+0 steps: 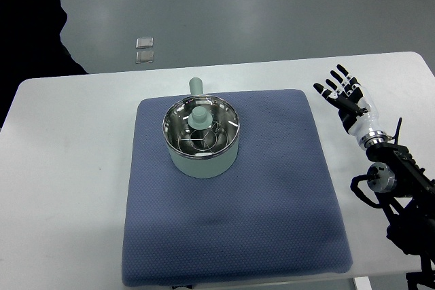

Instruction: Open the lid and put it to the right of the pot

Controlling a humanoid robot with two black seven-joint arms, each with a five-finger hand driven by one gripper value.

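Pale green pot (pixel 201 142) is standing on the far-left part of a blue mat (pixel 231 222), its glass lid (pixel 201 127) sitting closed in the rim with a green knob (pixel 200 116) at centre and the handle pointing to the far side. The right hand (pixel 344 96) is hovering over the white table (pixel 61 188), well apart to the right of the pot, fingers spread and holding nothing, palm tilted toward the pot. For a clean lift, the fingers should be closing around the knob from above, then raising the lid straight up before carrying it right onto bare mat. The left arm is not showing.
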